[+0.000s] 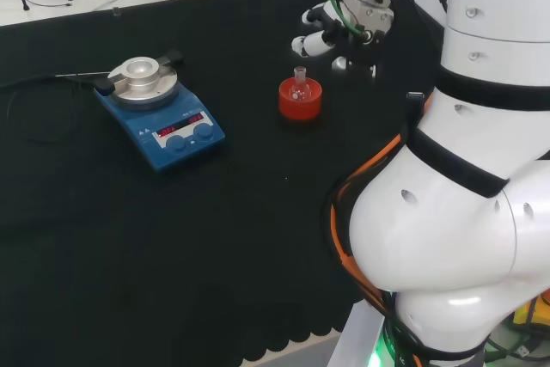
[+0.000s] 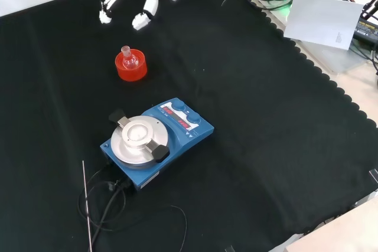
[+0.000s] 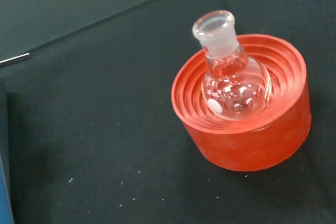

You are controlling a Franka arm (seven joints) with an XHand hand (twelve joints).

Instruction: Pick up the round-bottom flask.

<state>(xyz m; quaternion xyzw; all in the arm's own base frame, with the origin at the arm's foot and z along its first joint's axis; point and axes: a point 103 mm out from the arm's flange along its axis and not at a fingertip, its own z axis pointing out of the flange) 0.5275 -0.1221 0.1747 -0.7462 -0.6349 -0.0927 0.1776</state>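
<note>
A small clear round-bottom flask (image 1: 299,85) is sitting upright in the hollow of a red ribbed stand (image 1: 300,100) on the black cloth (image 1: 129,238) of the bench, its neck pointing up and a small white marking spot on the side of its bulb, as the wrist view is showing close up. The hand (image 1: 325,33) is hanging above the cloth just beyond the stand in the head view, apart from the flask and touching nothing, its black and white fingers (image 2: 144,15) spreading loosely downward and holding nothing. In the front view the hand is reaching in from the top edge, with the flask and stand lying below it and a little nearer the camera. A blue hotplate stirrer (image 1: 161,109) with a round metal top plate (image 2: 138,138) is standing well apart from the stand, to its left in the head view and nearer the camera in the front view, its black cable (image 2: 106,205) trailing off across the cloth. A thin metal rod (image 2: 85,205) is lying on the cloth beside that cable. The arm's big white links (image 1: 464,186) are looming at the right of the head view.
</note>
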